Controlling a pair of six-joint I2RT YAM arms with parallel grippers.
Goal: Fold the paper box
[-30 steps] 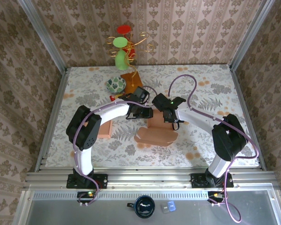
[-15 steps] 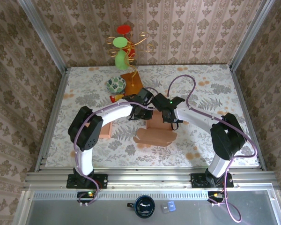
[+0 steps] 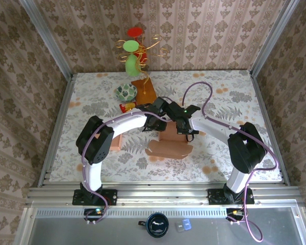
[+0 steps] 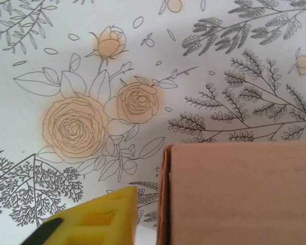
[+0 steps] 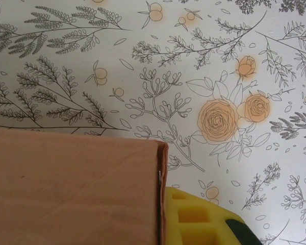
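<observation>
The brown paper box (image 3: pixel 171 144) lies mid-table with a wall folded up at its far side. Both grippers meet over that wall. In the top view my left gripper (image 3: pixel 159 116) comes from the left and my right gripper (image 3: pixel 182 126) from the right. The left wrist view has the box wall (image 4: pixel 239 194) at lower right. One yellow finger (image 4: pixel 99 217) stands a small gap away from its edge, and the other finger is hidden behind the panel. In the right wrist view a yellow finger (image 5: pixel 199 219) presses against the folded edge of the box wall (image 5: pixel 71 189).
At the back left stand a green vase with a wire rack (image 3: pixel 132 56), a patterned bowl (image 3: pixel 126 92), a wooden block (image 3: pixel 144 89) and a small red and yellow item (image 3: pixel 126 106). A pinkish flat piece (image 3: pixel 115 140) lies under the left arm. A dark mug (image 3: pixel 157 224) sits below the table edge.
The left arm has moved only a little, its gripper still close beside the right one over the box wall. The box's raised wall stands much as before. The right gripper has held its place.
</observation>
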